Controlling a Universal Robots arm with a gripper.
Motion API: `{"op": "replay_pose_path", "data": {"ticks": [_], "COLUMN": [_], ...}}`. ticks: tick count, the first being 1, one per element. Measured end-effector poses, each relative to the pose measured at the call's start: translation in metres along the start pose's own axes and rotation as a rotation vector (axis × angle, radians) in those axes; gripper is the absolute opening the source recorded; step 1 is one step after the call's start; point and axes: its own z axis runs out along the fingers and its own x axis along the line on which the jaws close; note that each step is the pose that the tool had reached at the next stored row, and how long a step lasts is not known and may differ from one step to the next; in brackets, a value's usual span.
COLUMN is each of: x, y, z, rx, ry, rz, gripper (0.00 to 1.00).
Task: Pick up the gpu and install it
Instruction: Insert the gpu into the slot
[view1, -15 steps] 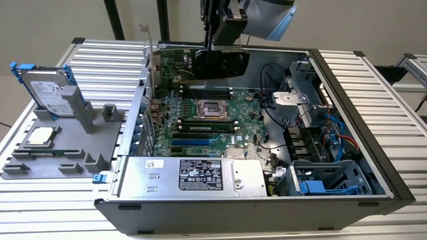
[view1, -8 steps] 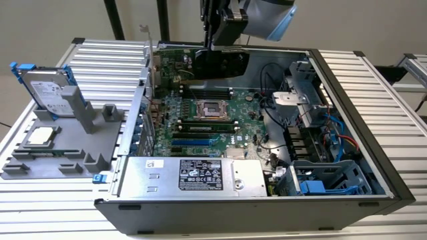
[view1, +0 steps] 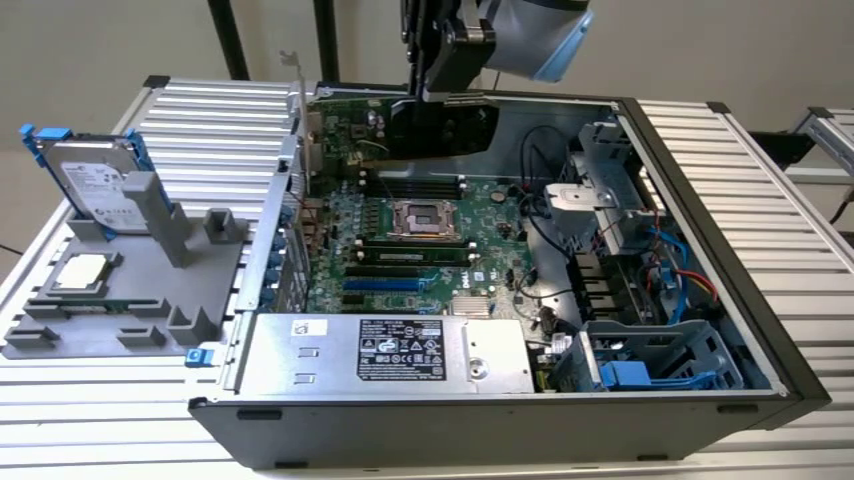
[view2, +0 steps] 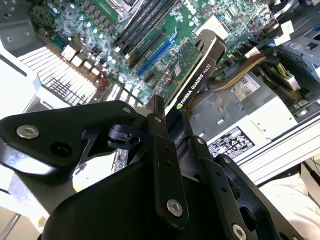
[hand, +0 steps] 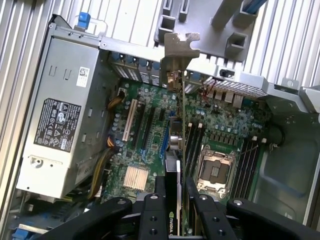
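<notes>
My claw (hand: 175, 200) is clamped on the gpu (hand: 174, 145), pinching the card's edge between both fingers (view2: 165, 165). The card hangs edge-down from the grip, over the motherboard (view1: 400, 240) inside the open case (view1: 694, 250). Its silver bracket (hand: 177, 52) sits at the case's rear wall. In the exterior view the gpu (view1: 434, 125) is above the board's far end, beyond the CPU socket (view1: 424, 217).

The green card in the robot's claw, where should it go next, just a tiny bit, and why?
Probably straight down a little toward the motherboard. The gripper is shut on the gpu, holding it edge-on above the open computer case, with its silver bracket up by the case's rear wall. The card hangs above the long slots, not yet seated, so a slow descent seems right.
</notes>
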Motion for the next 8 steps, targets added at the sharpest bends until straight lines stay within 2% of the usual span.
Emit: {"op": "replay_pose_path", "data": {"ticks": [8], "x": [0.0], "y": [0.0], "z": [0.0006], "rx": [0.0005], "ry": [-0.0019], "rz": [0.028], "gripper": [0.0]}}
